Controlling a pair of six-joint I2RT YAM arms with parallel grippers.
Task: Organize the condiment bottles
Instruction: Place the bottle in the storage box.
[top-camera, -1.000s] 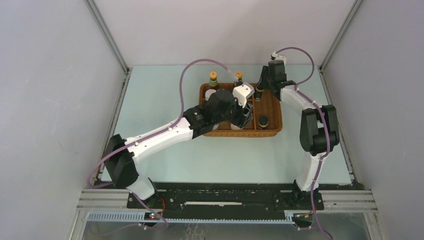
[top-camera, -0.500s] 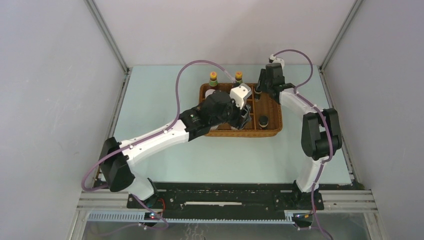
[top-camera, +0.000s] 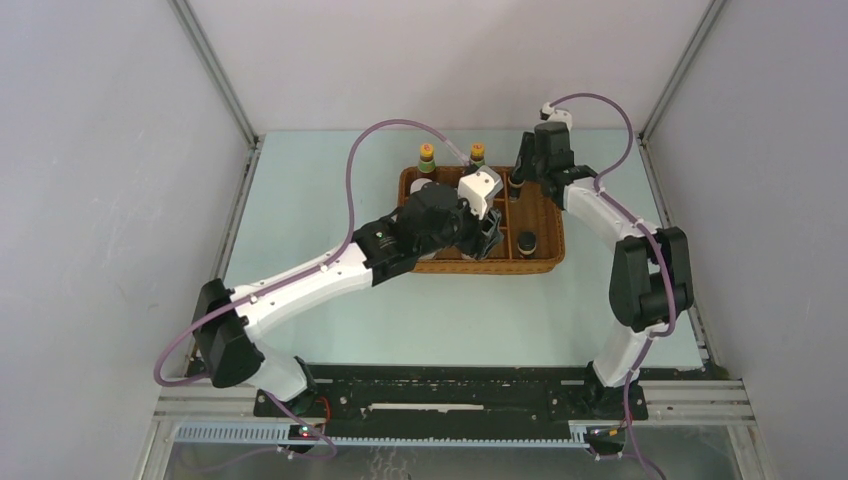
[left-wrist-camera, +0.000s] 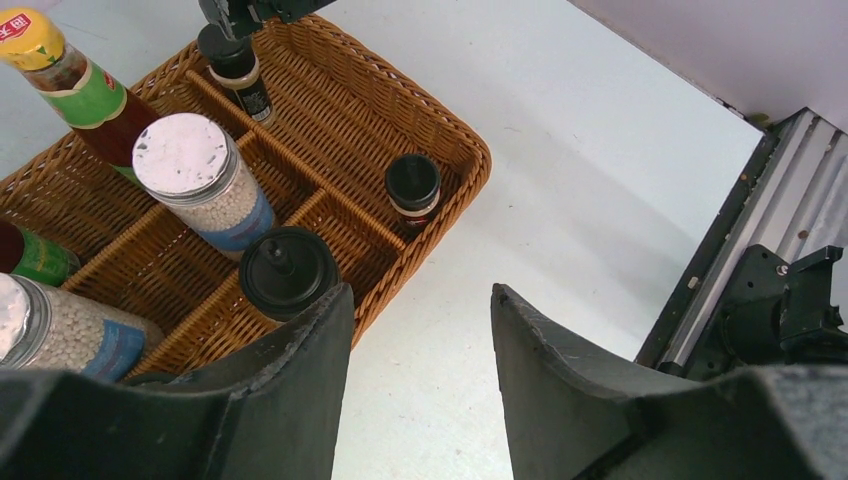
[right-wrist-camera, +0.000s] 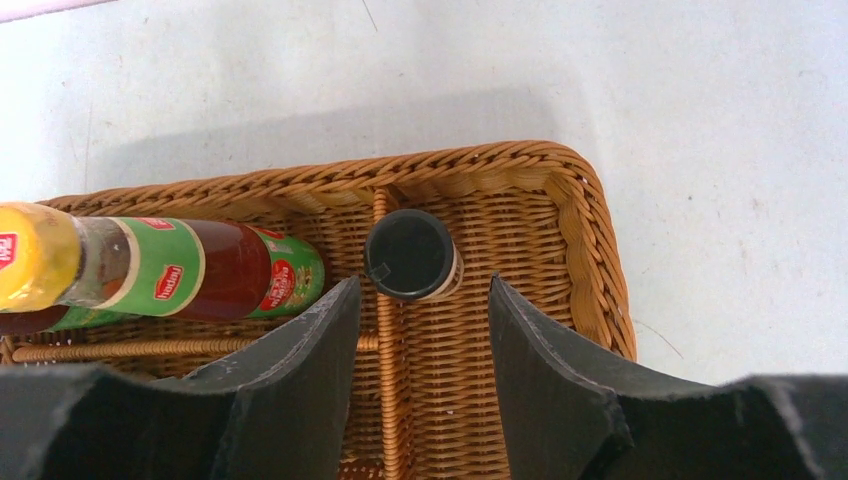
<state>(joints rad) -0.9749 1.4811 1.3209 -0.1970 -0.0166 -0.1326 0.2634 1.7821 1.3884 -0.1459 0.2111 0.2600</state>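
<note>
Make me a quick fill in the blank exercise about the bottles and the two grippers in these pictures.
1. The sauce bottle in the right wrist view wears a ___ cap.
2. The tiny bottle just beyond the right gripper has a ___ cap.
3. The left gripper has open jaws that hold ___.
4. From above, ___ yellow caps show at the far edge of the tray.

Missing words: yellow; black; nothing; two.
</note>
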